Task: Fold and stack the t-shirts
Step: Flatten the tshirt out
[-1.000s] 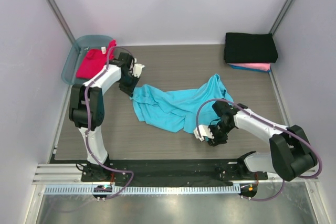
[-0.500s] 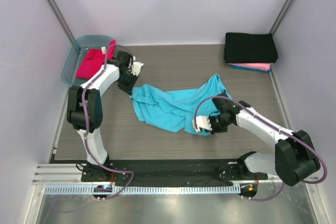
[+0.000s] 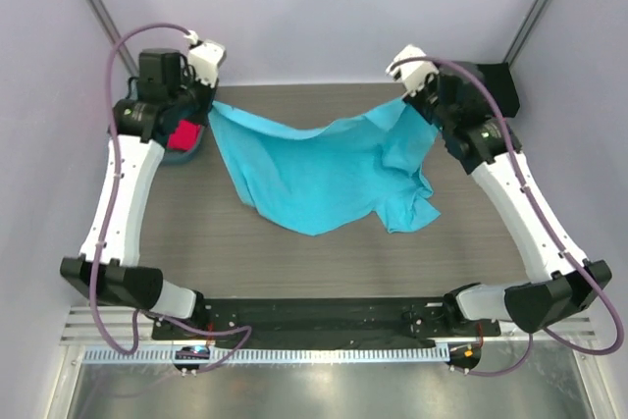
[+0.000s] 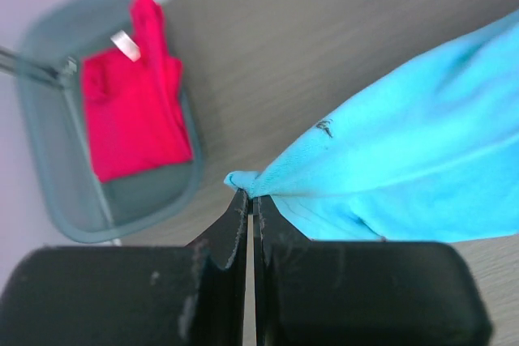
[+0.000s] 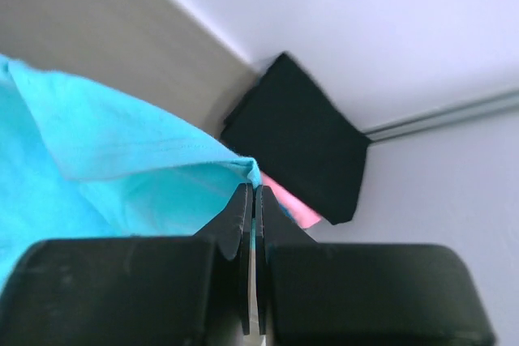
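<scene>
The turquoise t-shirt (image 3: 324, 169) hangs spread between both grippers above the table, its lower part draping down to the middle. My left gripper (image 3: 209, 100) is shut on its left corner (image 4: 247, 184), held high near the tub. My right gripper (image 3: 406, 97) is shut on its right corner (image 5: 247, 169), held high at the back right. The red-magenta t-shirt (image 4: 134, 111) lies in the tub. The folded black t-shirt (image 5: 300, 139) sits on the pink t-shirt (image 5: 288, 200) at the back right corner.
The translucent blue-grey tub (image 4: 57, 200) stands at the back left, mostly hidden by my left arm in the top view. The walls close in on three sides. The wood-grain table (image 3: 196, 233) shows bare in front of the hanging shirt.
Both arms have risen and swung outward to the back corners. The turquoise shirt, crumpled on the table before, is now lifted and stretched wide between them.
</scene>
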`<action>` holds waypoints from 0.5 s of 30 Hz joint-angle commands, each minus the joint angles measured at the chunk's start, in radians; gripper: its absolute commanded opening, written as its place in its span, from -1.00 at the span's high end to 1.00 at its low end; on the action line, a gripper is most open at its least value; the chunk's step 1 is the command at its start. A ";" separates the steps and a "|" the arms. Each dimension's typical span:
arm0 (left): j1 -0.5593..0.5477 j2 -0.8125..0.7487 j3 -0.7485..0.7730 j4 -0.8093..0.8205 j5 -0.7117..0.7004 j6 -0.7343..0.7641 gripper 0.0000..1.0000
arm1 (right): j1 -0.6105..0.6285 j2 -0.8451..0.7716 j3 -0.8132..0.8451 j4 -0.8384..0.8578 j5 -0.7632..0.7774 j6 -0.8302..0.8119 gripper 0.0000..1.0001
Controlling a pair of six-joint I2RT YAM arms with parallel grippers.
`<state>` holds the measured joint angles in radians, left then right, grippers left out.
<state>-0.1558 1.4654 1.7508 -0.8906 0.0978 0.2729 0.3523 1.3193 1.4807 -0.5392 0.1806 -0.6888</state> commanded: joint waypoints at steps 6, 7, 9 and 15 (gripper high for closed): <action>0.001 -0.226 0.139 -0.119 -0.027 0.029 0.99 | -0.007 -0.161 0.262 -0.050 0.117 0.135 0.98; 0.001 -0.249 0.141 -0.123 -0.029 0.034 0.99 | -0.009 -0.175 0.288 -0.077 0.118 0.138 0.98; 0.001 -0.325 0.142 -0.122 -0.036 0.049 0.99 | -0.007 -0.199 0.377 -0.120 0.112 0.140 0.98; 0.001 -0.493 0.131 -0.088 -0.052 0.101 0.99 | -0.021 -0.290 0.555 -0.286 -0.015 0.124 0.98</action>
<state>-0.1566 1.0286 1.8626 -0.9974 0.0753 0.3279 0.3439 1.0851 1.9553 -0.7406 0.2256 -0.5652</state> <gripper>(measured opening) 0.008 0.032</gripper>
